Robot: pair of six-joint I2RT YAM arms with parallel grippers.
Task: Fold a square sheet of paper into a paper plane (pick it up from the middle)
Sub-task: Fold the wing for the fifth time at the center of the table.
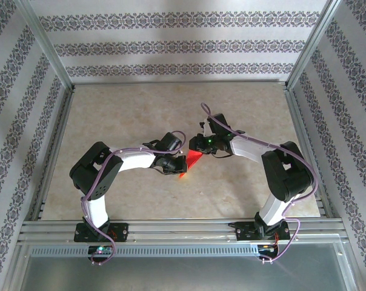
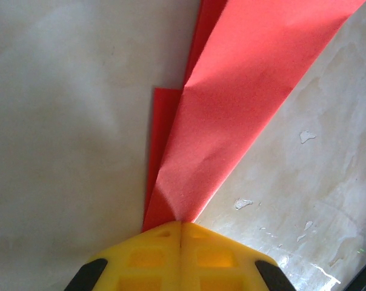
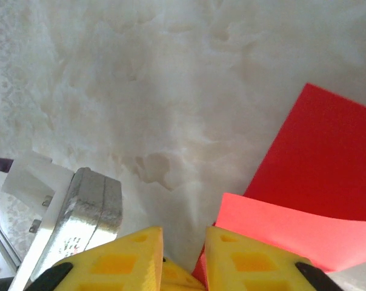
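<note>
The square sheet of paper is bright red and folded into a narrow creased wedge at the middle of the table. In the left wrist view the paper fans up and to the right from my left gripper, whose yellow jaws are shut on its narrow end. A second red layer sticks out to the left beneath it. My right gripper stands open just above the table, red paper showing in the gap between its jaws. The paper lies beside its right finger, with a lighter flap against that finger. Both grippers meet at the paper.
The beige marbled table is fenced by aluminium rails and patterned walls. Part of the left arm, grey and white, sits close to the left of my right gripper.
</note>
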